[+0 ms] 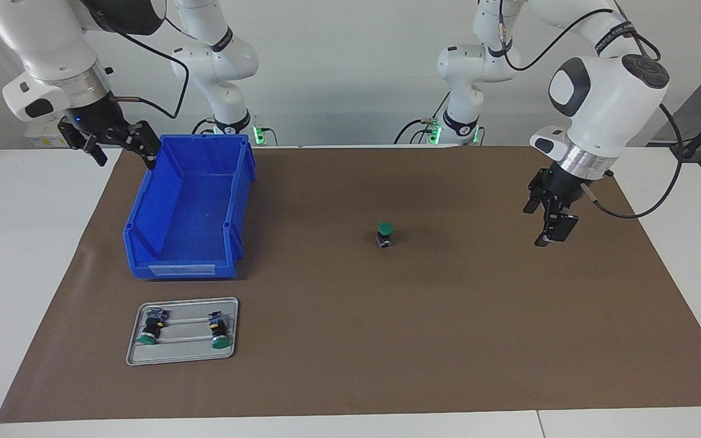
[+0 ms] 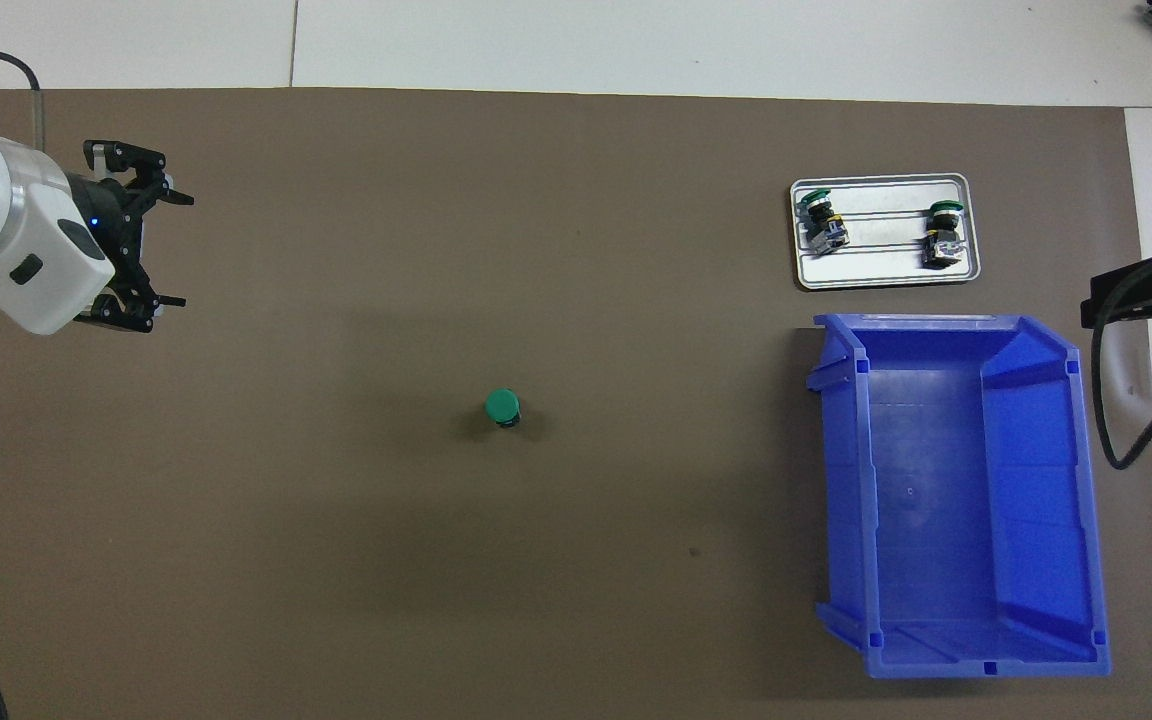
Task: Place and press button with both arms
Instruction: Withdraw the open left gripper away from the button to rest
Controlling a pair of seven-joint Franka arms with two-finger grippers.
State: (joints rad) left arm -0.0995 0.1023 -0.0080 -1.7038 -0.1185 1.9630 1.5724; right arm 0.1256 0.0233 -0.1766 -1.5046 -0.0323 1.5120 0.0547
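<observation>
The button (image 1: 385,234) stands upright w/ green cap up, mid-frame in the facing view, alone on the brown mat (image 1: 387,340), well apart from both grippers. Two more buttons (image 1: 183,328) lie on their sides in the grey tray (image 1: 133,353) at lower left of that view; the blue bin (image 1: 241,182) sits just above the tray, apparently empty. Left gripper (image 1: 550,228) hangs over the mat at right of the frame, jaws apart, holding nothing; right gripper (image 1: 116,145) hovers at upper left by the bin's corner, jaws also apart and empty. Judging from this, placing looks done for this one and the press is the step in hand (which arm takes it can't be told). To do it well: come in high, centre straight over the cap, approach vertically, push squarely along the button's axis. An off-centre or slanted push would prob. tip it, since the body is tall on a small base. Closing the fingers first would give a flat, blunt contact; the other arm could steady the base if needed.
</observation>
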